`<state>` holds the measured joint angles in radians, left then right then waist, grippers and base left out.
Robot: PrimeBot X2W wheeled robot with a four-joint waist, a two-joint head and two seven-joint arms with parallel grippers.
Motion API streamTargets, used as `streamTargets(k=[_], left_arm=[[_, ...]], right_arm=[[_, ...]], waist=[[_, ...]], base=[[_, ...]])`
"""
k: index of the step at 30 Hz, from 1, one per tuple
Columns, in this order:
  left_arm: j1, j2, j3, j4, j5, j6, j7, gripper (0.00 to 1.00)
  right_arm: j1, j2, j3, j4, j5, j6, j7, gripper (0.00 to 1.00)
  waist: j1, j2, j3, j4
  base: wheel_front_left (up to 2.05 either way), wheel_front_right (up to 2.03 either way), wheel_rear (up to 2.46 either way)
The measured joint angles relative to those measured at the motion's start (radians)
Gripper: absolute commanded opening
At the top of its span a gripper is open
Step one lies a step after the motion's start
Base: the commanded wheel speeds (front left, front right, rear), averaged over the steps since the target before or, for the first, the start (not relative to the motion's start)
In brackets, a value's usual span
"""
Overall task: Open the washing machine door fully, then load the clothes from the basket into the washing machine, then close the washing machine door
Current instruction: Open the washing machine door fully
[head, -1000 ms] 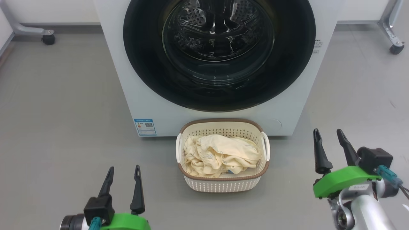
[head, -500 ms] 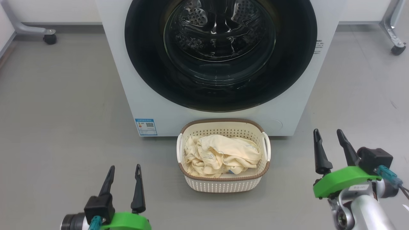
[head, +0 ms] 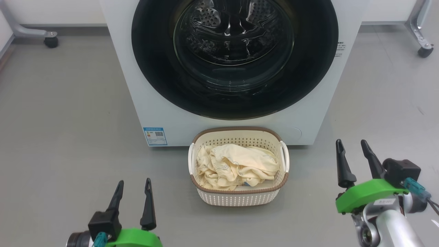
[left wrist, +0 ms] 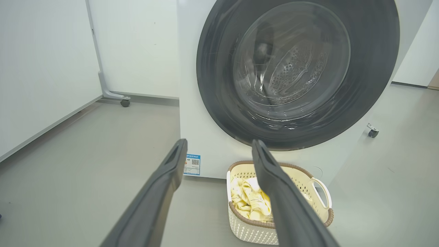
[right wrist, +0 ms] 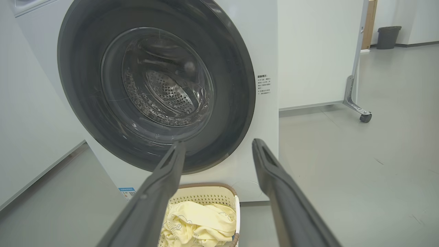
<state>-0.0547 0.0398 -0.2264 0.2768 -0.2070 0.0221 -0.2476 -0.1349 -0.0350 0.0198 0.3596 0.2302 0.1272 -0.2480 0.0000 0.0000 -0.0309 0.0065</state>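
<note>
Step one, not started: the door (head: 235,51) sits shut, flush on the front of the washing machine (head: 164,116). The clothes (head: 236,166) lie bunched in the basket (head: 236,197), which stands on the floor just in front of the machine, under the door.

My left gripper (head: 134,180) is wide open and empty, and so is my right gripper (head: 351,141). Both hang low, one on each side of the basket, well apart from the door, with fingers pointing toward the machine. The right one is further forward and leans a little left.

Next move, I judge: raise one arm to the door's rim, hook a finger behind the black ring and swing it out. I can't tell where the handle or hinge is. The basket is close under the door, so I should watch the swing.
</note>
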Motion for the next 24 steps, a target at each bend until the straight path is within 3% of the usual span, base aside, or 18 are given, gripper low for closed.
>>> streamTargets(k=[11,24], left_arm=[[-0.002,0.000,-0.007,0.014,0.021,-0.004,0.000,1.00],[-0.002,0.005,-0.011,0.014,0.035,-0.005,0.000,1.00]], right_arm=[[0.000,0.000,0.000,0.001,-0.002,0.000,0.000,1.00],[-0.001,0.000,-0.006,-0.002,-0.002,0.000,0.000,1.00]], waist=[[0.0000,0.0000,0.000,-0.005],[0.0000,0.0000,-0.004,-0.003]], base=[[0.54,0.54,-1.08],[1.18,1.18,-2.36]])
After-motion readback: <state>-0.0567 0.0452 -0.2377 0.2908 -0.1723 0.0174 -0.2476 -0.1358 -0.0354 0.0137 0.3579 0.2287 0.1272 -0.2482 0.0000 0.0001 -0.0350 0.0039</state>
